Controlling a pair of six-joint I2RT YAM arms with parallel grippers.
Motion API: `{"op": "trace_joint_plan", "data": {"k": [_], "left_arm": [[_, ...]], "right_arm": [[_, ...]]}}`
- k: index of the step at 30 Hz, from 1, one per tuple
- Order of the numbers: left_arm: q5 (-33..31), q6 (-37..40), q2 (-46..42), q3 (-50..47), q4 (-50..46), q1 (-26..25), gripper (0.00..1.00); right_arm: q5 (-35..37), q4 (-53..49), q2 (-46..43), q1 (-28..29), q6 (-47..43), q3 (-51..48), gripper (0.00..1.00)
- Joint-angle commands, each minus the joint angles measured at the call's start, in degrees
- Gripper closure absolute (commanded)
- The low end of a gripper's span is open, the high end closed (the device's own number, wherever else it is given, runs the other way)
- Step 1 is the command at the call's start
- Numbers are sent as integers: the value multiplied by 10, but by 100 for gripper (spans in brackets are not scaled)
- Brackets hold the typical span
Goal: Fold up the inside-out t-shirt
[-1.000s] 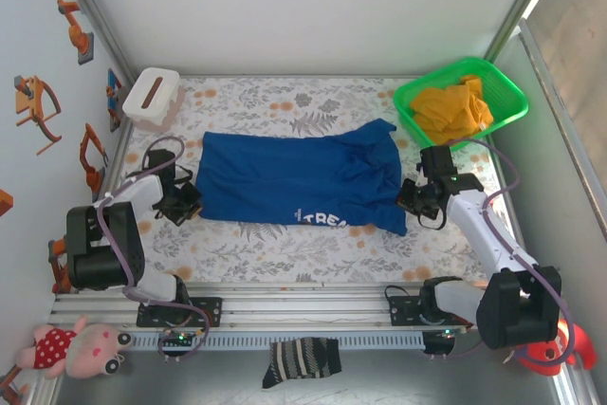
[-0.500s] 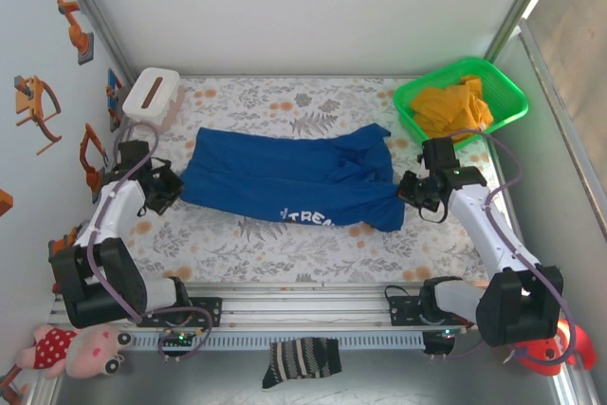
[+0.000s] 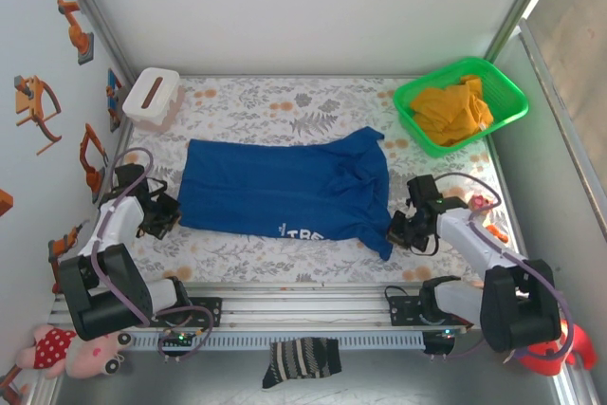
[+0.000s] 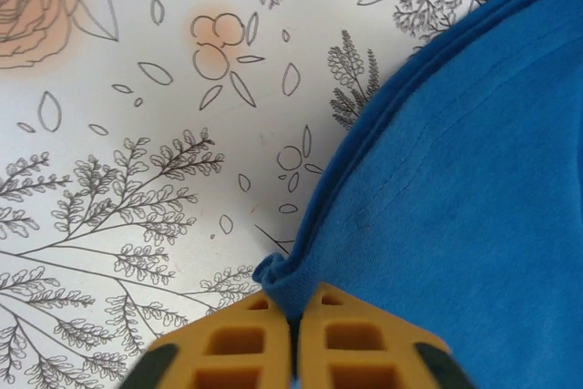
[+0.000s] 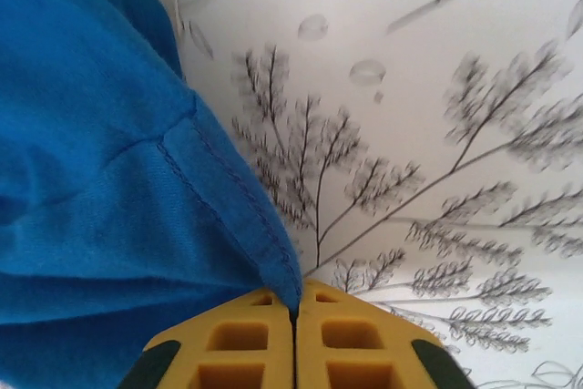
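Observation:
The inside-out t-shirt (image 3: 285,182), royal blue with small white lettering near its front edge, lies spread across the middle of the floral table. At the shirt's left front corner, my left gripper (image 3: 163,215) is shut on a bunched bit of blue cloth (image 4: 455,179), pinched between its yellow fingertips (image 4: 293,302). My right gripper (image 3: 398,230) is at the right front corner. There it is shut on a stitched hem point of the shirt (image 5: 91,161), with the cloth running into the closed seam of the gripper (image 5: 294,305).
A green basket (image 3: 503,92) holding a yellow-orange garment stands at the back right. A white box (image 3: 152,97) sits at the back left. A striped sock (image 3: 302,362) and a plush toy (image 3: 76,348) lie below the rail in front of the arm bases.
Both grippers have moved toward the near edge with the shirt's corners in them. The right front corner has been pulled down and inward, and the shirt lies flatter.

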Motion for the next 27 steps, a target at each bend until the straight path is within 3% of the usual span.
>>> {"op": "trace_joint_plan", "data": {"k": [1, 3, 6, 11, 16, 23, 27], "left_arm": [[-17, 8, 0, 30, -36, 3, 65], [-29, 19, -5, 55, -51, 3, 44], [-30, 36, -13, 90, -62, 3, 32], [22, 45, 25, 145, -50, -2, 30], [33, 42, 72, 167, -39, -42, 29], [25, 10, 84, 111, 4, -97, 29], [20, 4, 77, 76, 19, -107, 28]], "right_arm": [[13, -3, 3, 21, 16, 37, 83], [43, -41, -7, 21, -6, 86, 79], [74, -71, -4, 21, -46, 161, 75], [61, -34, 74, 22, -100, 255, 73], [59, -1, 196, 57, -134, 344, 70], [115, -35, 351, 124, -193, 479, 67], [135, -43, 405, 135, -202, 519, 66]]}}
